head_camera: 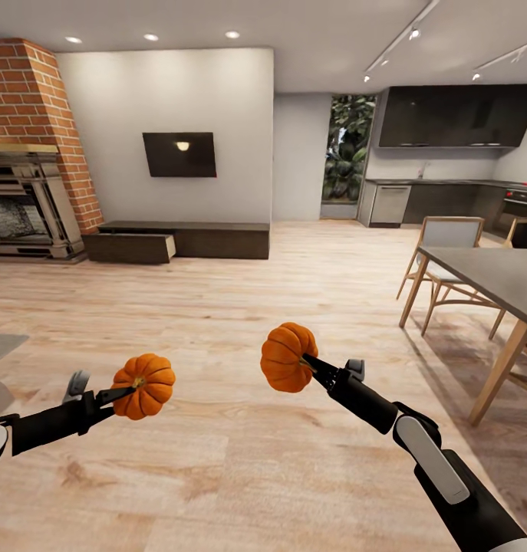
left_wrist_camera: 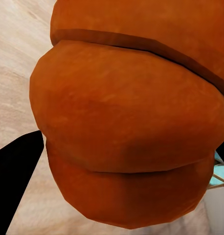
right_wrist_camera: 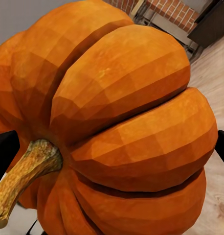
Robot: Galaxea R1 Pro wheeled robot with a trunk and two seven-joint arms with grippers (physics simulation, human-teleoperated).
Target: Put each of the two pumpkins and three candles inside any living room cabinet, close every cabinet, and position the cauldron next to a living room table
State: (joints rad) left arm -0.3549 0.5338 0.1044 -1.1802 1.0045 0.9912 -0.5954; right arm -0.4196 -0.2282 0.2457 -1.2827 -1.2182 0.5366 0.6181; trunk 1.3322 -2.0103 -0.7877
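Observation:
I hold two orange ribbed pumpkins above the wood floor. My left gripper [head_camera: 119, 395] is shut on one pumpkin [head_camera: 144, 385] at the lower left; up close its ribs [left_wrist_camera: 126, 122] sit between dark fingers [left_wrist_camera: 14, 181]. My right gripper [head_camera: 315, 366] is shut on the other pumpkin [head_camera: 288, 356] near the middle; the right wrist view shows that pumpkin [right_wrist_camera: 122, 127] with its tan stem. The long low dark-brown cabinet [head_camera: 182, 238] stands against the far wall under the TV, with one drawer [head_camera: 133, 247] at its left end pulled open. Candles and cauldron are out of view.
A brick fireplace [head_camera: 29, 192] is at the far left. A grey dining table [head_camera: 489, 280] with wooden chairs [head_camera: 446, 257] stands at the right. The dark kitchen units [head_camera: 447, 201] lie at the far right. Open wood floor [head_camera: 248, 307] stretches between me and the cabinet.

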